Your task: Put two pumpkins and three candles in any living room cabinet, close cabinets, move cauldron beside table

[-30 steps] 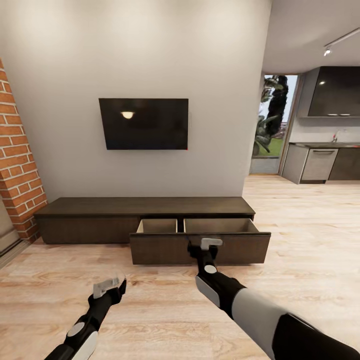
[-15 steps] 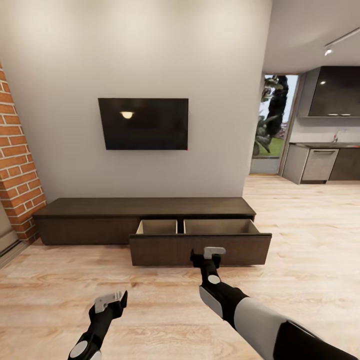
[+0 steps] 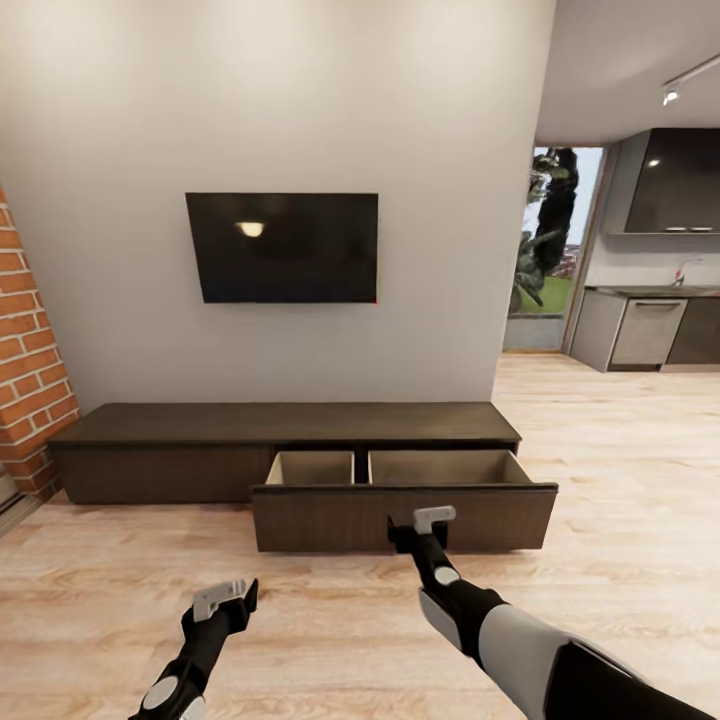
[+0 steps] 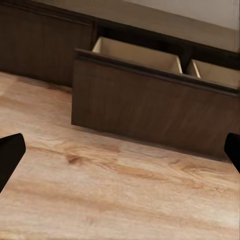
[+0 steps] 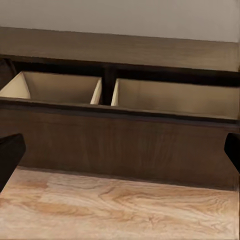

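Edging closer a touch, we are seeing the whole picture shift: the drawer (image 3: pixel 400 515) now sits a little lower and wider in the head view than a second ago, and our right gripper (image 3: pixel 420 528), which was up against its front panel, is now hanging just in front of it with wood floor (image 3: pixel 330 620) showing below.

We are looking at the cabinet (image 3: pixel 285 423), long, low and dark brown, standing against the wall under the black TV (image 3: pixel 283 247). Its right-hand drawer is pulled out, and we are seeing two pale wood compartments (image 5: pixel 55 87) inside, both bare.

We are judging that drawer as stiff and solid, a rigid wooden box that should slide rather than flex. The front is plain and handle-less, so the top edge of the panel looks like the sensible place to hook or push; a flat push on the face should close it.

Our right gripper is showing its dark fingertips (image 5: pixel 10 152) at the far edges of the wrist view, so it is spread wide and holding nothing. Our left gripper (image 3: pixel 225 600) is hovering low over the floor, well apart from the cabinet, fingers likewise wide and bare.

Further out, we are catching red brick (image 3: pixel 30 370) at the left and grey kitchen units (image 3: pixel 645 330) through the opening at the right.
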You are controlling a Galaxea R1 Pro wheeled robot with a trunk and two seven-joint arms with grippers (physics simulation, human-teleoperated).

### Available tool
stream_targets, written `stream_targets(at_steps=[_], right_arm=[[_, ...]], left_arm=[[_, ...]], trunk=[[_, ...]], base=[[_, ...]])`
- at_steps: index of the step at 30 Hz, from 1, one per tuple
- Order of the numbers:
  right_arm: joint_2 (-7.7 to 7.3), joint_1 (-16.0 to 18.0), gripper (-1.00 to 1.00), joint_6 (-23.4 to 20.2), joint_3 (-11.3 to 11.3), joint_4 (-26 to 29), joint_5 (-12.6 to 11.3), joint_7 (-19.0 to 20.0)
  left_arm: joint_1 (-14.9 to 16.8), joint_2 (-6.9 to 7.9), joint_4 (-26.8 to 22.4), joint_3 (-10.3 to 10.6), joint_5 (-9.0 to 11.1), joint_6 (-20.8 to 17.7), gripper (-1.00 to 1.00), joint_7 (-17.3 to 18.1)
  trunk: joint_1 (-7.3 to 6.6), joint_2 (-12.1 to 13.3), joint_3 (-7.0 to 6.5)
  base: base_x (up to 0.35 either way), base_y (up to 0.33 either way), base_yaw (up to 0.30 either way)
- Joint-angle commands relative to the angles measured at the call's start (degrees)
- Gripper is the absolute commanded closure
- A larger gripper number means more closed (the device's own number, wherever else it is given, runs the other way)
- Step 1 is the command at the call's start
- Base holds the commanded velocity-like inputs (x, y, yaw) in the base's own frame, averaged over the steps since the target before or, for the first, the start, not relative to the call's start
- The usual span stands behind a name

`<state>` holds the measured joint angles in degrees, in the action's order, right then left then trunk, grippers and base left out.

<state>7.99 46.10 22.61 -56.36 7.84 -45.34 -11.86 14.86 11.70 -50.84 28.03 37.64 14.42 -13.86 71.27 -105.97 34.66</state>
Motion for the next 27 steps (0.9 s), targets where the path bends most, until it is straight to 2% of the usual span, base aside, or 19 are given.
stream_targets(at_steps=[1,5,8,13,27], right_arm=[[0.02,0.0,-1.0,0.6,-0.5,-0.4,0.4,-0.2],[0.01,-0.2,-1.0,1.7,-0.5,-1.0,1.7,-0.1],[0.01,-1.5,-1.0,2.4,-0.5,-1.0,2.2,0.0],[0.03,-2.3,-1.0,4.5,-0.5,-1.0,2.2,-0.1],[0.09,-2.8,-1.0,4.9,-0.2,-1.1,1.4,-0.3]], left_arm=[[0.3,-0.09,-0.2,0.4,0.5,0.1,-1.0,-0.2],[0.6,-1.13,-0.5,0.4,0.3,-2.9,-1.0,1.6],[0.7,-1.36,-0.4,0.4,0.3,-4.6,-1.0,2.1],[0.6,-1.76,0.0,0.5,0.4,-5.1,-1.0,1.7],[0.5,-1.85,0.0,0.4,0.1,-5.1,-1.0,1.5]], trunk=[[0.0,0.0,0.06],[0.0,0.0,0.06],[0.0,0.0,0.06],[0.0,0.0,0.06],[0.22,-0.4,0.24]], base=[[0.064,0.0,0.0],[0.045,0.0,0.0],[0.087,0.0,0.0],[0.044,0.0,0.0],[0.002,0.0,0.0]])
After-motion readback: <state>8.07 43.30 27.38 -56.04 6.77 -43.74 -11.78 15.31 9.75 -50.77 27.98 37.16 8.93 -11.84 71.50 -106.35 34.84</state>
